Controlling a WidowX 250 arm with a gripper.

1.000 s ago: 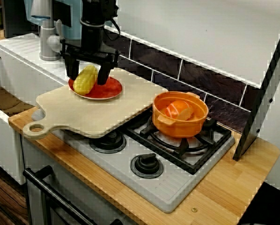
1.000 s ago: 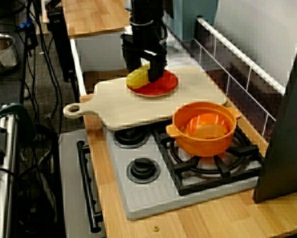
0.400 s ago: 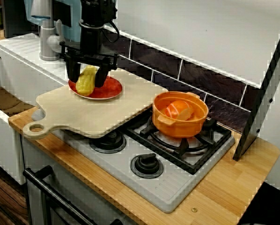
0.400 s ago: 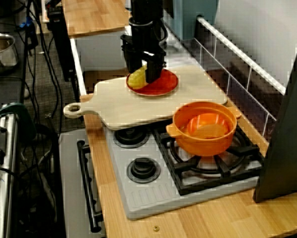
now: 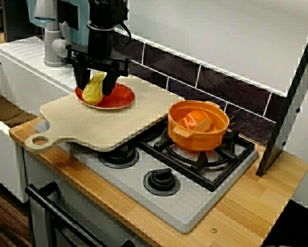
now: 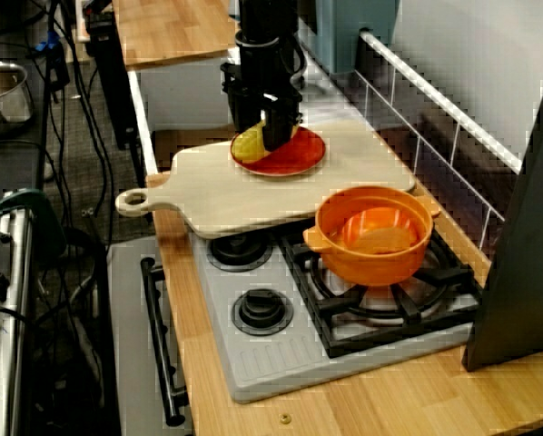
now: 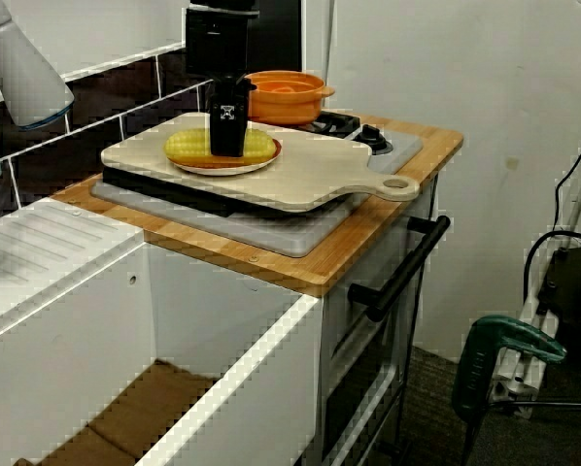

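A yellow corn cob (image 5: 93,90) lies on a red plate (image 5: 121,98) at the back of a pale wooden cutting board (image 5: 102,123). My black gripper (image 5: 95,85) comes straight down over it, a finger pressed against each side of the cob, which still rests on the plate. The view from the stove's left end has the corn cob (image 6: 247,145), the red plate (image 6: 305,156) and the gripper (image 6: 264,138). From the sink side, one finger (image 7: 227,126) stands in front of the corn cob (image 7: 191,146).
The board overhangs the grey stove (image 5: 195,200), beside an orange pot (image 5: 198,138) with orange food pieces on the right burner. A white sink (image 7: 67,291) and a grey faucet base (image 5: 53,49) lie to the left. A dark panel (image 5: 293,98) leans at the right.
The fingers have drawn in from a wide spread to both sides of the corn, which has tipped slightly more upright. The arm has barely moved.
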